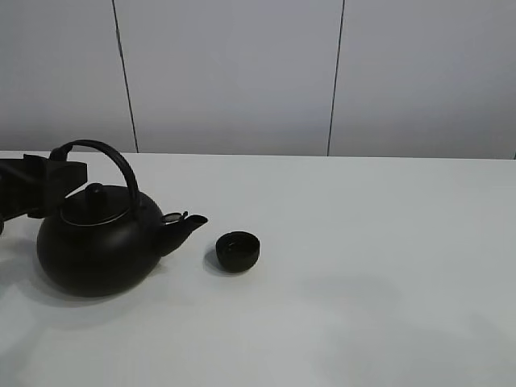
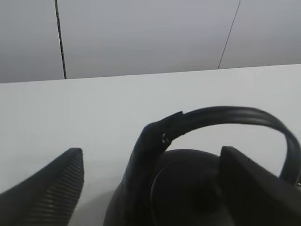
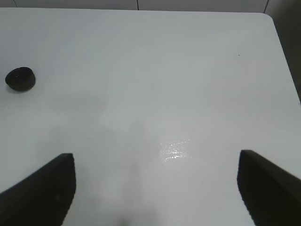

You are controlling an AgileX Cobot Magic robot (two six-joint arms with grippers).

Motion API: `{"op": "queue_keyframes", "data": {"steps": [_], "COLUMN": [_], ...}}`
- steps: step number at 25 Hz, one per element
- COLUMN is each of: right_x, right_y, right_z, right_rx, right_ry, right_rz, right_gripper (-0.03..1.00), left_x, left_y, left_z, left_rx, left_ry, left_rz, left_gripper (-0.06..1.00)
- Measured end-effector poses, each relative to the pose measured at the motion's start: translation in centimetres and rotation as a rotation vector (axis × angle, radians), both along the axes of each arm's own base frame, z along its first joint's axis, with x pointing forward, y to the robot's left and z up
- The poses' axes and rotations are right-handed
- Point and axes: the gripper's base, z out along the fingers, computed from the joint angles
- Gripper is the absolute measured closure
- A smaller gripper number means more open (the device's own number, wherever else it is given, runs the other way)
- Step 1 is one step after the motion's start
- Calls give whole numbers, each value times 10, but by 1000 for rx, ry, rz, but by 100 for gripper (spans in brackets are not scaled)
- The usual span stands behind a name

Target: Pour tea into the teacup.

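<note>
Teapot (image 1: 101, 242) first, since it is the biggest thing on your bench (image 1: 387, 266): it sits upright toward the left edge, arched handle (image 1: 113, 165) standing over the lid and the spout aimed to the right at the cup. That line-up looks deliberate, so a tilt about the handle would send tea straight along the spout's direction.

Your left gripper (image 2: 150, 183) is at the handle's left end with its jaws parted; one finger (image 2: 51, 188) lies clear on one side and the other is beside the lid, so nothing is clamped. I cannot tell whether either pad touches the handle.

Your right gripper (image 3: 155, 188) hangs spread wide over bare bench near the right edge, holding nothing, well apart from everything, likely kept out of the pouring path.

Smallest is the teacup (image 1: 238, 251): mouth up, just beside the spout tip, not touching it, roughly mid-bench. Whether it holds tea is not visible.
</note>
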Motion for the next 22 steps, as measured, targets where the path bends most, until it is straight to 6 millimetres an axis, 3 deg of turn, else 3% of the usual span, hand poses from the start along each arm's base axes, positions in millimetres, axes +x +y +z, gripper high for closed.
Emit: {"op": "queue_keyframes", "data": {"steps": [4, 13, 16, 22], "right_x": [0, 0, 0, 0], "right_y": [0, 0, 0, 0], "right_z": [0, 0, 0, 0], "right_rx": [0, 0, 0, 0], "right_ry": [0, 1, 1, 1], "right_rz": [0, 0, 0, 0], "right_gripper": [33, 33, 33, 33], "left_x": [-9, -33, -44, -85], "left_y": [1, 5, 10, 34], "left_z": [15, 67, 95, 178], "left_rx": [-7, 33, 105, 201], "left_ry": [-44, -36, 7, 69], "left_rz": [-1, 6, 40, 194], "left_gripper": [33, 31, 31, 31]}}
